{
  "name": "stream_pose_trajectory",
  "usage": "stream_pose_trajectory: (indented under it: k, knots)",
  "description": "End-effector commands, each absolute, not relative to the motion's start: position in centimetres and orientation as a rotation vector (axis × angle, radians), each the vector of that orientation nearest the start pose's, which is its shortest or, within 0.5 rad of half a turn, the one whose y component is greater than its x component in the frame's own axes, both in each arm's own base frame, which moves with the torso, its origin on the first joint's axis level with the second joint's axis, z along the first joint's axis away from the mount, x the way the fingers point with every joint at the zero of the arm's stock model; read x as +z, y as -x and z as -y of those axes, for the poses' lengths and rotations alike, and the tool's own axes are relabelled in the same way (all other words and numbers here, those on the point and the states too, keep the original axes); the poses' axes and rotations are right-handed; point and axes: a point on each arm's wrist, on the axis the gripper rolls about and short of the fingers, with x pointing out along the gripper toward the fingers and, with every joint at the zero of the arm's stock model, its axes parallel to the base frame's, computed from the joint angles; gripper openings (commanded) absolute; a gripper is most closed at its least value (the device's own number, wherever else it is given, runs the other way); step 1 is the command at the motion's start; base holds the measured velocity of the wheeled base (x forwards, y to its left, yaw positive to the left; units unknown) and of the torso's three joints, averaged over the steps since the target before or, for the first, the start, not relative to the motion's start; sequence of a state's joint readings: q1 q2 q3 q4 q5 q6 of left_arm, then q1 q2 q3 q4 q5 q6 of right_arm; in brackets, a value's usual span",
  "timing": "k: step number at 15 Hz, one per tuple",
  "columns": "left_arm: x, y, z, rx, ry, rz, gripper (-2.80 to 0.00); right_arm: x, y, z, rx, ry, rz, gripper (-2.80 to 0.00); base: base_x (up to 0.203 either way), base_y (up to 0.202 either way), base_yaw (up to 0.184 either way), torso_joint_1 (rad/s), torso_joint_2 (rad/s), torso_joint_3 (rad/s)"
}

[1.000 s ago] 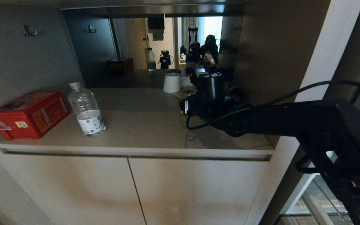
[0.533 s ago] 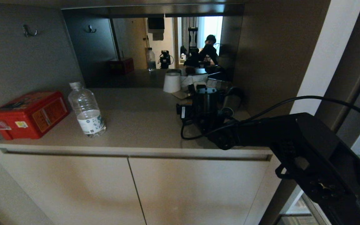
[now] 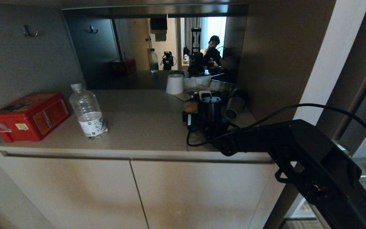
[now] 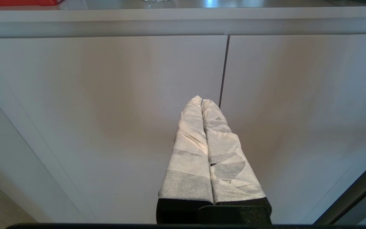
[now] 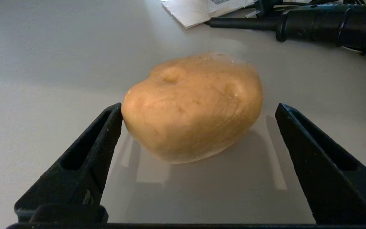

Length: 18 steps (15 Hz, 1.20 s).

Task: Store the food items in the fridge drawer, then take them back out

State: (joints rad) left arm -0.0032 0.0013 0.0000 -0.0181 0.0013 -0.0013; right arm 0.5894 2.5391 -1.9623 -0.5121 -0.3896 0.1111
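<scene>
On the table (image 3: 145,127), the potato (image 5: 192,106) rests between the right end effector (image 5: 199,109)'s wide-apart jaws, one perhaps touching. Center before squeezing gently. The left end effector (image 4: 202,101), together, hangs by cabinet doors (image 4: 106,95).

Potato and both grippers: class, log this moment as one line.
right gripper: open, astride potato | potato: on countertop | left gripper: shut, parked
</scene>
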Motion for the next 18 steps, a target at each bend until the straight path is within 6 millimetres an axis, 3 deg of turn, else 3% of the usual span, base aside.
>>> stream_pose_trajectory:
  k: [1,6,7,13,18]
  knots:
    - [7.6,2.2,0.0,-0.002,0.002,0.011,-2.8,13.2,-45.0,-29.0,0.194,-0.074,-0.066,0.0,0.0,0.0,0.0,0.0,0.0,0.0]
    - [7.6,2.2,0.0,-0.002,0.002,0.011,-2.8,12.9,-45.2,-28.8,0.198,-0.064,-0.068,0.0,0.0,0.0,0.0,0.0,0.0,0.0]
    - [7.6,2.2,0.0,-0.002,0.002,0.011,-2.8,12.9,-45.3,-28.7,0.196,-0.063,-0.069,-2.76,0.0,0.0,0.0,0.0,0.0,0.0]
    - [7.6,2.2,0.0,-0.002,0.002,0.011,-2.8,13.0,-45.4,-28.4,0.184,-0.063,-0.066,-2.8,0.0,0.0,0.0,0.0,0.0,0.0]
    - [7.6,2.2,0.0,-0.002,0.002,0.011,-2.8,14.4,-45.1,-28.2,0.182,-0.07,-0.043,-2.8,0.0,0.0,0.0,0.0,0.0,0.0]
